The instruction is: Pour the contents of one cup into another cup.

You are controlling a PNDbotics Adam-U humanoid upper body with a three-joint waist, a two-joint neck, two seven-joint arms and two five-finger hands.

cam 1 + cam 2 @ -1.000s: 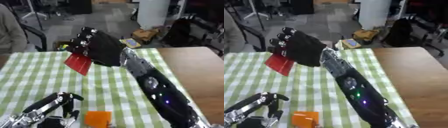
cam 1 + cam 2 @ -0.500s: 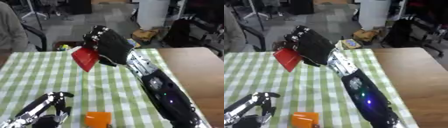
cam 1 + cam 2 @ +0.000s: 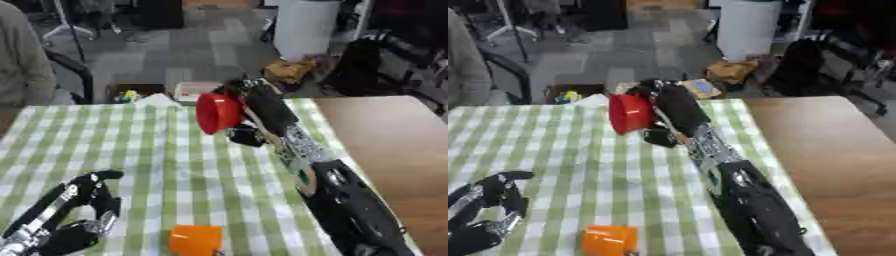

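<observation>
A red cup is held up above the far part of the table, well clear of the cloth. It is tipped over on its side, and what faces the camera is a round red face; whether that is the mouth or the base is hard to tell from here. The right hand has it: the black fingers are curled round the cup from behind and from the right, with the thumb showing dark just below the cup. The right arm runs from that hand down to the lower right corner, black with silver joints and a few small lights along it.

An orange cup sits on the cloth near the lower edge, well apart from the red one and closer to the robot. It looks tipped on its side, and little of its rim shows.

The left hand is held up at the lower left corner, clear of the cloth, holding nothing, its fingers loosely bent and spread rather than closed. It is near the orange cup but not touching it.

The table is covered with a green and white checked cloth. To its right is a bare brown wooden tabletop. Beyond the far edge lie a grey floor and a small yellowish bag.
</observation>
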